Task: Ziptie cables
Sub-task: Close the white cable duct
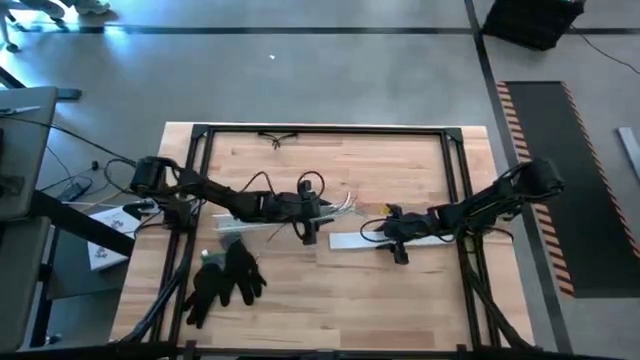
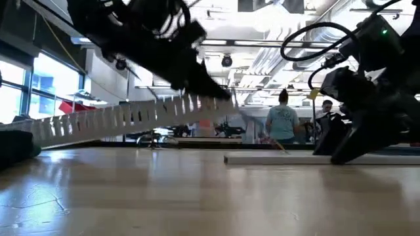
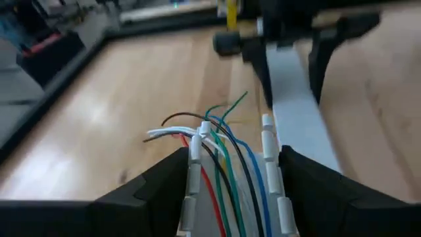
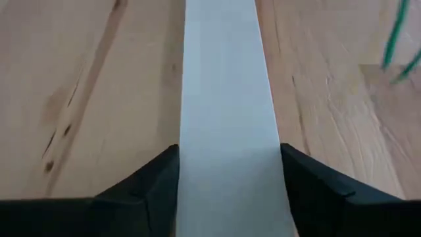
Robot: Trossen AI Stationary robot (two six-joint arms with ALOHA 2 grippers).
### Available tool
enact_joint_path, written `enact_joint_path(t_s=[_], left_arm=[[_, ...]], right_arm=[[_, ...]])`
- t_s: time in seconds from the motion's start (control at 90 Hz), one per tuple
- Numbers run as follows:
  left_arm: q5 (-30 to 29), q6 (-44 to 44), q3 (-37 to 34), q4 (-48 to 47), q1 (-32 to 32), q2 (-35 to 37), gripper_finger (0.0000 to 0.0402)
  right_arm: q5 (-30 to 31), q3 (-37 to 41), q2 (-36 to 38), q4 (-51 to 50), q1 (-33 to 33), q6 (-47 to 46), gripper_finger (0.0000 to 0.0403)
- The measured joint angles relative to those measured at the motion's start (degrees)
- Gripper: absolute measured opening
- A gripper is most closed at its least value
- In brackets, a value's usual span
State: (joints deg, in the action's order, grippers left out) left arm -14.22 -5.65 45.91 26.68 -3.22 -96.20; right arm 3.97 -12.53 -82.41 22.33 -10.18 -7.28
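On the wooden surface (image 1: 330, 290), the left pincer (image 1: 310, 212) is clamped on a slotted channel (image 2: 118, 118), lifted and tilted, with the cables (image 3: 220, 151) lying inside it. The right pincer (image 4: 229, 174) straddles a flat white strip (image 4: 223, 85), fingers apart; black gloves (image 1: 225, 280) lie near left.

No text, label, brand, number or sign can be read anywhere in these views, on the tabletop or beyond.
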Motion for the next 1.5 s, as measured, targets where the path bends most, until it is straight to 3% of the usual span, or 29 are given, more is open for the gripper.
enact_joint_path(t_s=[0.467,0.8,1.056,1.2,1.5], left_arm=[[0.7,0.9,0.0,-6.1,0.2,-4.0,0.0209],[6.1,2.4,0.0,-8.3,1.8,-4.2,0.0285],[6.0,2.6,0.3,-9.2,0.9,-1.3,0.0294],[2.7,2.3,0.6,-9.9,-0.2,3.4,0.0294],[-7.9,2.3,0.6,-20.7,-1.1,14.8,0.0294]], right_arm=[[-0.3,-2.5,0.8,-4.6,0.0,1.1,0.0204],[0.2,-2.5,0.8,-4.6,0.0,1.1,0.0204],[0.3,-2.5,1.3,-4.5,0.0,1.1,0.0204],[-0.8,-3.2,3.5,-6.5,0.1,1.4,0.0204],[-5.8,-10.1,5.8,-14.9,0.1,5.4,0.0204]])
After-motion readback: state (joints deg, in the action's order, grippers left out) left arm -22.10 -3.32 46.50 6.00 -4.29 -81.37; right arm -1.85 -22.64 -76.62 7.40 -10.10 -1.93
